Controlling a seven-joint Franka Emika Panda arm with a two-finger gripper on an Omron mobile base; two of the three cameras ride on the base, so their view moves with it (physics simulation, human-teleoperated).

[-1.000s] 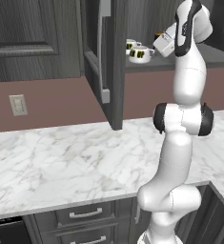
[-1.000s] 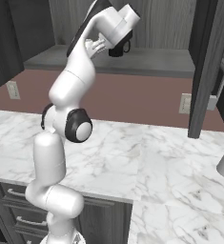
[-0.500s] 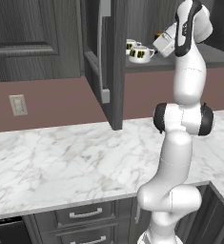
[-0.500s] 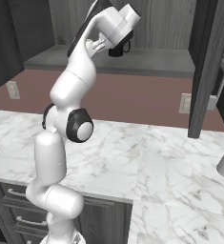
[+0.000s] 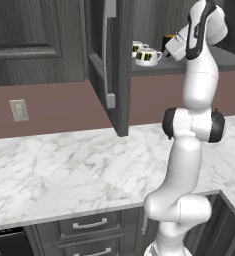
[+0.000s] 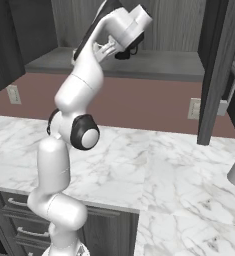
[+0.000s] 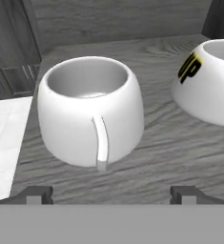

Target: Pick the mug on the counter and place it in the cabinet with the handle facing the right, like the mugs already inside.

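mug on cabinet shelf (upright)

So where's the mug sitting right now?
The mug stands upright on the cabinet shelf, just ahead of the open gripper in the hand view, handle toward the camera, with another white mug beside it on that view's right.

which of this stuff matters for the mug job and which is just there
Job: squat white ceramic mug on the dark grey wood-grain cabinet shelf; second white mug with printed patch; white marble counter.
Just there: wall outlet; grey drawers.
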